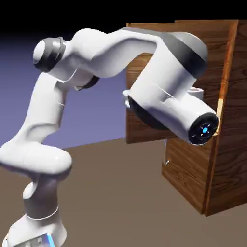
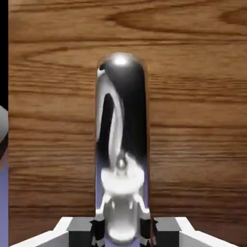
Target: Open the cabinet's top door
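Against the blue-violet backdrop, the cabinet (image 1: 185,176) stands at the exterior view's right, its top door (image 1: 144,132) swung out. My pincer (image 2: 121,231) pinches the silver bar handle (image 2: 122,111) between both tips, presumably so I can draw the door wider.

The white, jointed robot arm (image 1: 166,82) hides the pincer and most of the brown wood-grain top door (image 1: 144,132) near it; the brown wood-grain cabinet (image 1: 231,159) beyond the pincer is cut off by the exterior view's right edge.
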You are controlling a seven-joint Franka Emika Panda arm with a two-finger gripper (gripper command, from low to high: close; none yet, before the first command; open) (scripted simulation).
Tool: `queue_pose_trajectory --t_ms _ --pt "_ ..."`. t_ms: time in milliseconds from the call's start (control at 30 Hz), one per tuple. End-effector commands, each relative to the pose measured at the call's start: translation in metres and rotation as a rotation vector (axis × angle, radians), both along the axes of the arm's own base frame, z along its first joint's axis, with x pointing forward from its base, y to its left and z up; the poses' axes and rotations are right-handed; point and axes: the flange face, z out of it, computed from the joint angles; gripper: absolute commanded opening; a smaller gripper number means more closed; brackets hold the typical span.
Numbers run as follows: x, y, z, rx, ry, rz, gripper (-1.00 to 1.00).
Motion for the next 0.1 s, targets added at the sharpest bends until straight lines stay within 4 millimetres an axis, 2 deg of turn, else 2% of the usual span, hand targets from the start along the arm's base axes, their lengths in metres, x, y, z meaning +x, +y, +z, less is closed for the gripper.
queue_pose_trajectory --t_ms 0,67 --pt "0.0021 -0.0041 -0.0001 0.000 0.001 0.014 -1.00" --pt "0.0042 -0.0087 0.0000 0.000 0.000 0.032 -1.00"
